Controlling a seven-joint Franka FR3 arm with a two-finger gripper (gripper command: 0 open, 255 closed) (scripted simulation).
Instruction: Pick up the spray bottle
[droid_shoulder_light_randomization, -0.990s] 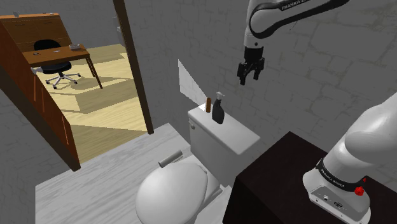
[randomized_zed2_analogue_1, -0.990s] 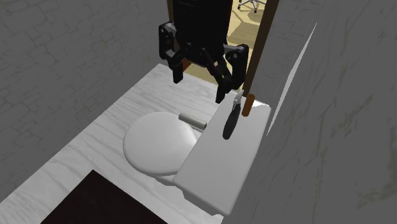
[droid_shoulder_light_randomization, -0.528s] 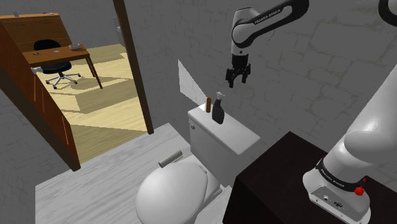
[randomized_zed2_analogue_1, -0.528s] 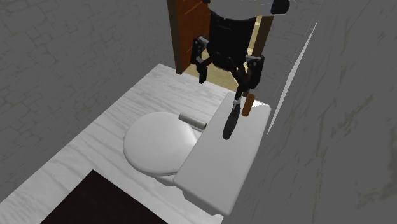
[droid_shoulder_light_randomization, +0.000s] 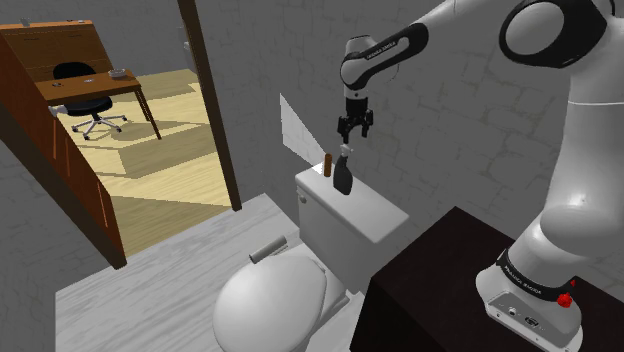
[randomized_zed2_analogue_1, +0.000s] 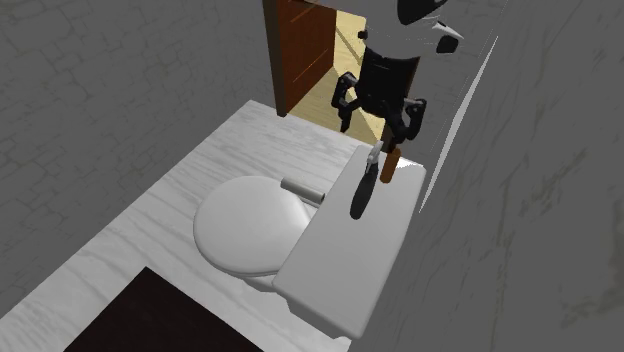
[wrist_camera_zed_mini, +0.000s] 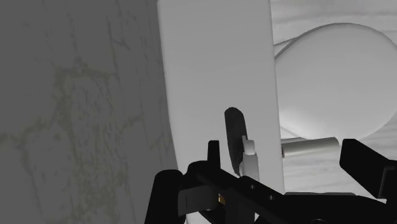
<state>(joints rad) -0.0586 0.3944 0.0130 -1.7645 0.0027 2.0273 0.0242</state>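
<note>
One black spray bottle (droid_shoulder_light_randomization: 343, 180), pale head, upright on the white tank lid (droid_shoulder_light_randomization: 375, 212); jaws apart above.

1 spray btl (droid_shoulder_light_randomization: 343, 179), 1 toilet (droid_shoulder_light_randomization: 272, 300), 1 chair (droid_shoulder_light_randomization: 74, 71)

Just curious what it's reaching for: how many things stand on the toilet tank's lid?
2: a dark spray bottle just below the open pincer, and a small brown cylinder beside it at the corner of the lid. Nothing else seems hidden there.

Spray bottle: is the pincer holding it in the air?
No, the spray bottle stands on the toilet tank lid, with the open pincer above it.
</note>
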